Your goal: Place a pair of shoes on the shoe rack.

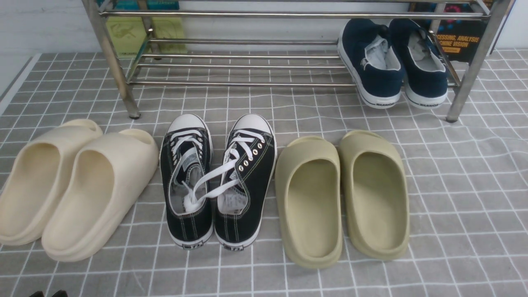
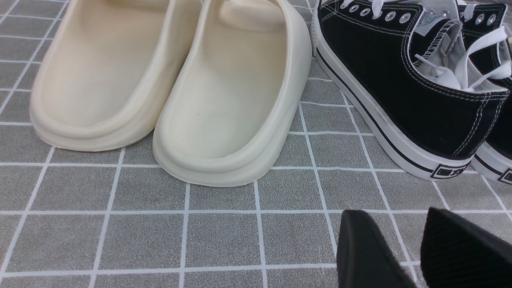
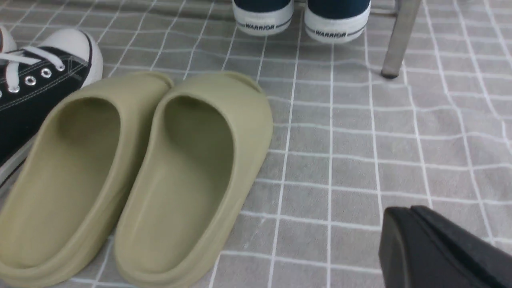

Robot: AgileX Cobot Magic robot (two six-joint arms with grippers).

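A: Where are the navy slip-on sneakers (image 1: 392,62)?

B: Both sit side by side on the lower rails of the steel shoe rack (image 1: 247,45), at its right end, next to the right front leg. Their toes point toward the back and their white heels overhang the front rail. In the right wrist view the heels read "WARRIOR".

A: And in front of the rack?

B: Three pairs in a row on the grey checked cloth (image 1: 462,185). The cream foam slides (image 1: 70,185) lie at the left, touching each other. The black lace-up sneakers (image 1: 218,181) with white toe caps are in the middle, with loose white laces crossing from one shoe to the other. The olive foam slides (image 1: 342,198) lie to the right, below the navy pair.

A: The left gripper (image 2: 412,252)?

B: Its two black fingers stand apart with cloth showing between them. It holds nothing and hovers near the heels of the cream slides and the black sneaker.

A: The right gripper (image 3: 416,232)?

B: Its fingers are pressed together with no gap and nothing between them. It is over bare cloth, to the side of the olive slides and well apart from the rack.
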